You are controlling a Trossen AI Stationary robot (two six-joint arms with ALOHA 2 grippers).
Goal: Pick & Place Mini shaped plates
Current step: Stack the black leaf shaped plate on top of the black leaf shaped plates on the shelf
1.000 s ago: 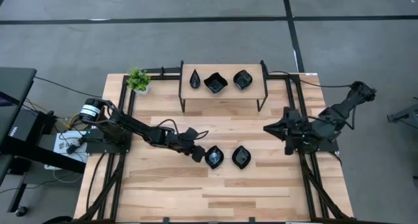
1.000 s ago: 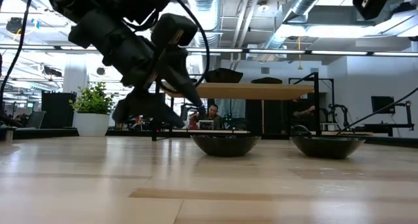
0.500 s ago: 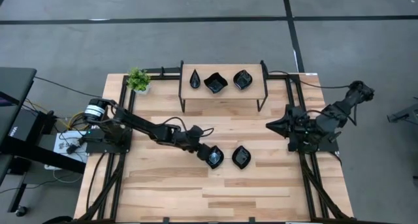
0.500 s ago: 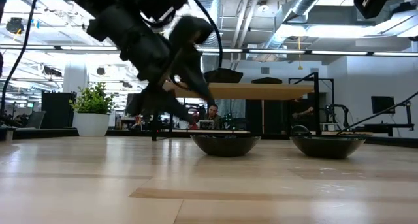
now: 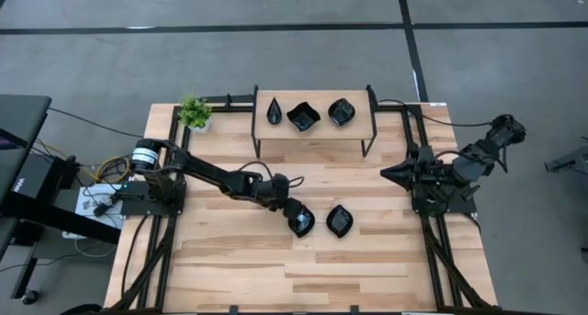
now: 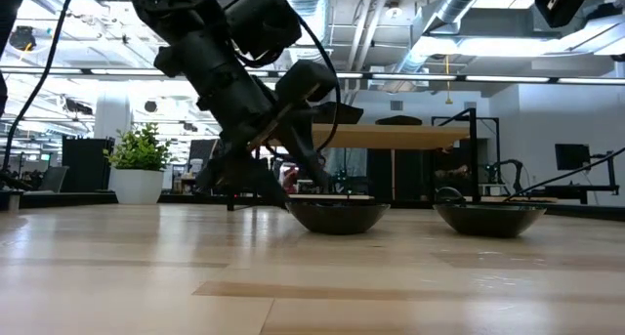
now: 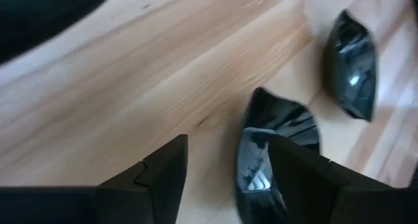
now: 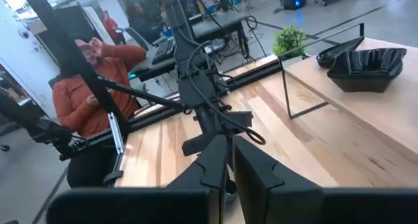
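Observation:
Two mini shaped plates, glossy black, lie on the wooden table: one (image 5: 301,221) (image 6: 336,216) (image 7: 277,136) at the centre, the other (image 5: 340,220) (image 6: 488,218) (image 7: 351,66) to its right. Three more (image 5: 303,116) rest on a raised shelf at the back. My left gripper (image 5: 292,214) (image 6: 298,191) (image 7: 228,185) is open and slants down at the centre plate's left rim, one finger (image 7: 297,178) over the plate and the other (image 7: 163,178) outside it. My right gripper (image 5: 386,174) (image 8: 230,168) is shut and empty, held high by the table's right side. My left gripper stands astride the centre plate's left rim (image 7: 248,152), slanting down from the table's left. I cannot tell whether either finger touches the plate. The plate sits flat on the table.
A wooden shelf on a black frame (image 5: 312,133) stands at the back centre. A small potted plant (image 5: 194,112) sits at the back left. Black rails run along both table sides. A person in an orange top (image 8: 85,100) sits beyond the table's left side.
My left gripper has gone toward the table's right edge and slightly down, tipping further downward, until its open fingers stand at the centre plate's left rim. My right gripper has drawn back a little toward the table's right edge. The plates have not moved.

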